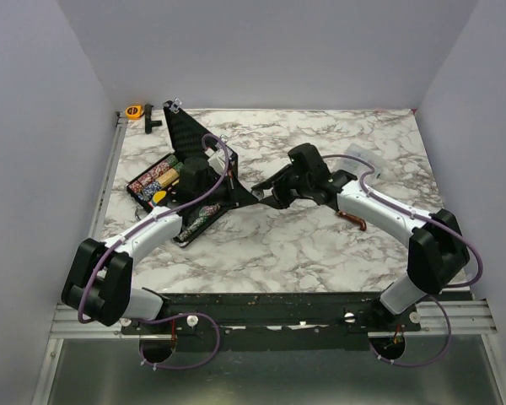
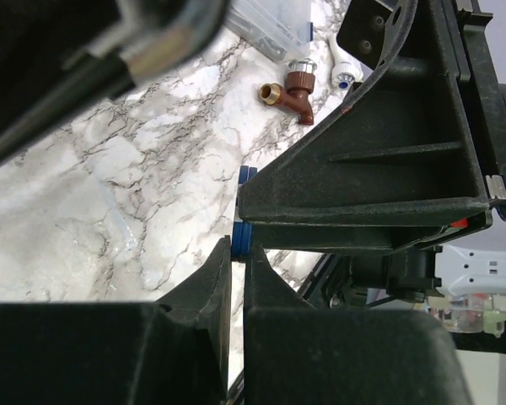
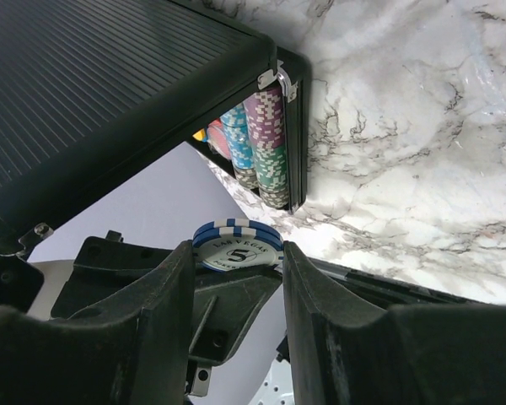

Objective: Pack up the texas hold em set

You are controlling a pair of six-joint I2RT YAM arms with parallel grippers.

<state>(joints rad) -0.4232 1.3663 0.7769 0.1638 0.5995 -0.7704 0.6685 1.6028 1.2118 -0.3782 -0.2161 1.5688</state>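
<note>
Blue chip point(image 3: 238, 247) held near the open case point(image 3: 110, 76)
The right fingers point(image 3: 164, 287) grip it; the left fingers point(image 2: 211, 287), shut on its edge too, are taking it over.

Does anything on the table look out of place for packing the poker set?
Yes. A brown tap fitting lies on the table near a clear plastic bag; it is no poker piece. One blue-and-white chip is outside the case, held in the right gripper.

From the left wrist, a blurred dark shape point(image 2: 42, 59) fills the top left corner, and the blue chip point(image 2: 241, 237) shows only slivers behind a black finger point(image 2: 363, 169). Overhead, the left arm point(image 1: 148, 234) covers part of the case point(image 1: 184, 135).
</note>
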